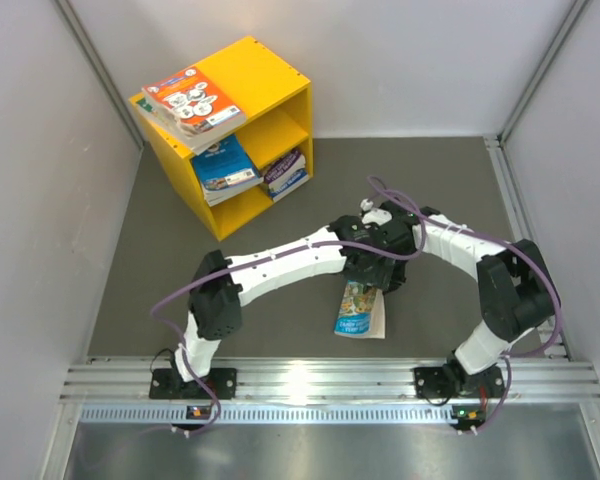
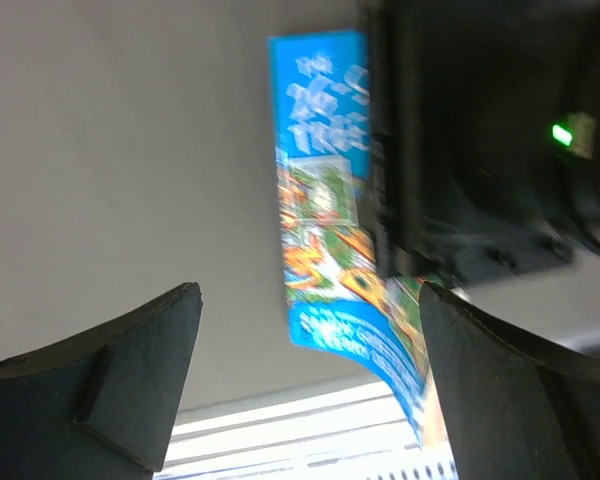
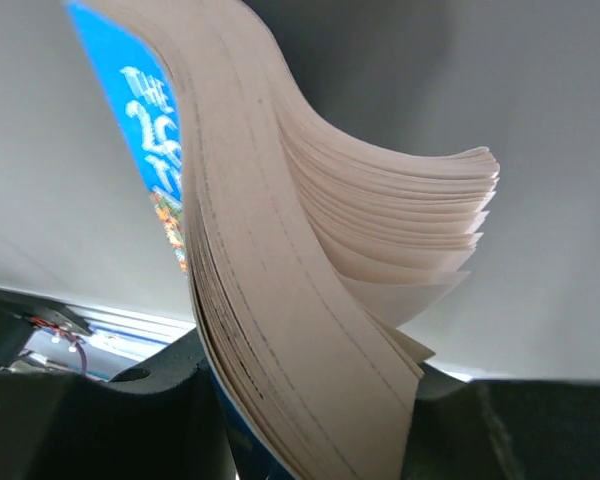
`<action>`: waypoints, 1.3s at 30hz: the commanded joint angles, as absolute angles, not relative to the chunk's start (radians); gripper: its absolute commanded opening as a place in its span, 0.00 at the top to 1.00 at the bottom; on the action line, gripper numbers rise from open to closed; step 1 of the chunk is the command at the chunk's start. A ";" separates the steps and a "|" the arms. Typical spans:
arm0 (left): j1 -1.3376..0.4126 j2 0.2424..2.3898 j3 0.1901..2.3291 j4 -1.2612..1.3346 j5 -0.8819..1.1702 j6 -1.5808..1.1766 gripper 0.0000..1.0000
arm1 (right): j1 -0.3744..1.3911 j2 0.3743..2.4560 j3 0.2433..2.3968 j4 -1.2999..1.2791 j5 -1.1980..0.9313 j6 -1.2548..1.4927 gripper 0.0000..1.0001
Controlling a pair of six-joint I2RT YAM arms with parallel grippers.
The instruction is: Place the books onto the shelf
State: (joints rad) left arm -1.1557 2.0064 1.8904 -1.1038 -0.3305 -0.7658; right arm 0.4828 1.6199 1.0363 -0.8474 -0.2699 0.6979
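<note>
My right gripper is shut on a blue cartoon-covered book by its edge; the cream pages fan out and bend above the jaws. From above, this book hangs over the grey mat below both wrists, near the front rail. My left gripper stands open just beside it, with the book's cover ahead of the fingers and touching neither. The yellow shelf sits at the back left. One stack of books lies on its top, and a blue book and a dark one lie inside it.
The right arm's dark wrist crowds the left gripper's right side. Grey walls close in the mat on three sides, and a ribbed metal rail runs along the front. A purple cable loops over the right arm.
</note>
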 commanded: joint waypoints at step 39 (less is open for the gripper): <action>-1.405 2.138 1.950 -1.093 -0.549 -0.699 0.08 | 0.359 1.664 1.235 -0.966 -0.483 0.597 1.00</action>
State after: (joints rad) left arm -1.4197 2.1128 1.8984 -1.0229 -0.5114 -0.7208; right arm 0.3672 1.7214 1.1934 -0.9352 -0.4202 0.5858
